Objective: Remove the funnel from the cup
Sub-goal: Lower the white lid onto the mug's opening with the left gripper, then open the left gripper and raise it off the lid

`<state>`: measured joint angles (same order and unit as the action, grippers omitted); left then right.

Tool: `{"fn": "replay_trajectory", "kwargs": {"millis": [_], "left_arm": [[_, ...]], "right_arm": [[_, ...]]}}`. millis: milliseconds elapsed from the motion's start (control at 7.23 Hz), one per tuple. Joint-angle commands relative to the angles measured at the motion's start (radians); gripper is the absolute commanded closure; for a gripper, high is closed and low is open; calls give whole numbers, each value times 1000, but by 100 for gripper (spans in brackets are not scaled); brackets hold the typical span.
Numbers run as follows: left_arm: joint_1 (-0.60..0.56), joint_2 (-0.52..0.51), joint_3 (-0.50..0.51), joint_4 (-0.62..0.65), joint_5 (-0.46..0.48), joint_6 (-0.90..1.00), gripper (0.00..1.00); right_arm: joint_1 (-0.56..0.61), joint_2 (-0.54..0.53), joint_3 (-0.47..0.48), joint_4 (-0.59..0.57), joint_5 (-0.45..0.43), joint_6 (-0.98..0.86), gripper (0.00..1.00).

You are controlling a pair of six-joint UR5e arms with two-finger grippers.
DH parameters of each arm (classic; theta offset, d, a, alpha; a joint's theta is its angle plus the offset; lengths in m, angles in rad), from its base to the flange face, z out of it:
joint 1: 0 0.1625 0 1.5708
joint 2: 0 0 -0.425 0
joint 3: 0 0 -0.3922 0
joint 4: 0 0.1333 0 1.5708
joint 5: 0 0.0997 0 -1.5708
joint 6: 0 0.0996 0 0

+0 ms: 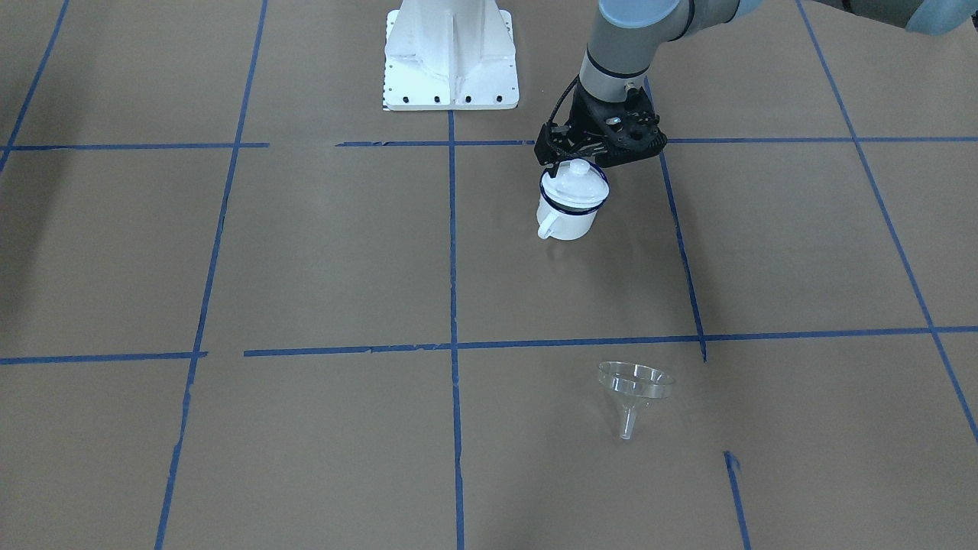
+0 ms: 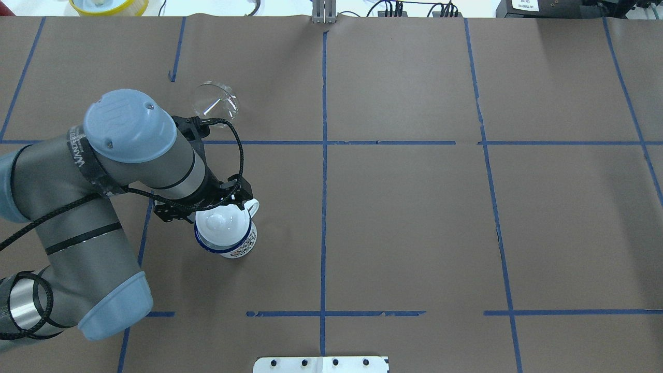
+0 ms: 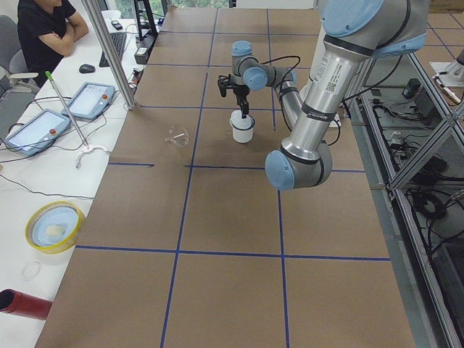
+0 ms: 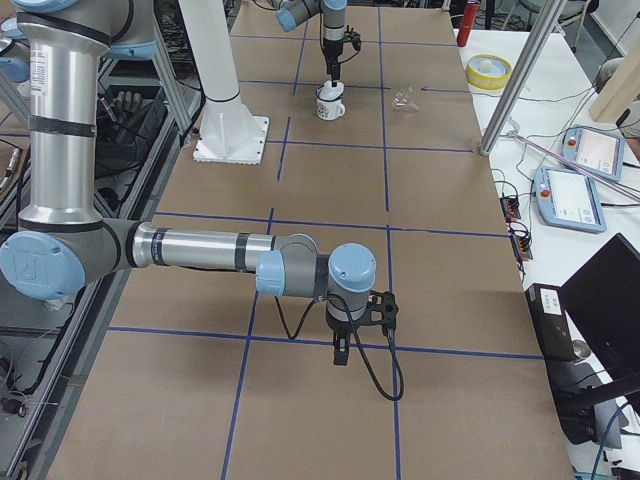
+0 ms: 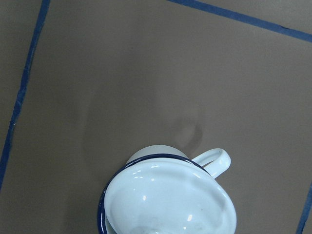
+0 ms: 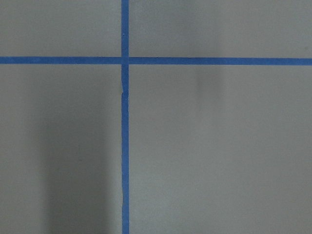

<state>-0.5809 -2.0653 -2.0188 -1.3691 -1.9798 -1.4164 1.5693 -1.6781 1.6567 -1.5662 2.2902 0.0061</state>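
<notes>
Already out of cup: small clear plastic funnel (image 1: 634, 386) lies on side on brown paper-covered table (image 1: 306, 252), spout toward operators' edge, in robot's-left half. White enamel cup with dark blue rim (image 1: 567, 218) stands upright well apart from it, nearer robot's edge. Handle points toward operators' edge and robot's right. Round white knobbed lid (image 1: 574, 183) sits on cup rim. Left tool (image 1: 578, 158) hangs just over lid knob; cannot tell finger spread or contact. Right tool (image 4: 341, 352) points down near table's right end; spread cannot be told.
</notes>
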Motion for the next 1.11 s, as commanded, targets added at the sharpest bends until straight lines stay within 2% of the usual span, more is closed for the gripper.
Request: {"fn": "replay_trajectory", "kwargs": {"millis": [0,277,968], "left_arm": [[1,-21,3,-14,-1,1,0],[0,-33,29,-65,33,-1,0],[-2,-53,113,-160,33,-1,0]], "right_arm": [[0,0,0,0,0,0,0],[0,0,0,0,0,0,0],[0,0,0,0,0,0,0]]}}
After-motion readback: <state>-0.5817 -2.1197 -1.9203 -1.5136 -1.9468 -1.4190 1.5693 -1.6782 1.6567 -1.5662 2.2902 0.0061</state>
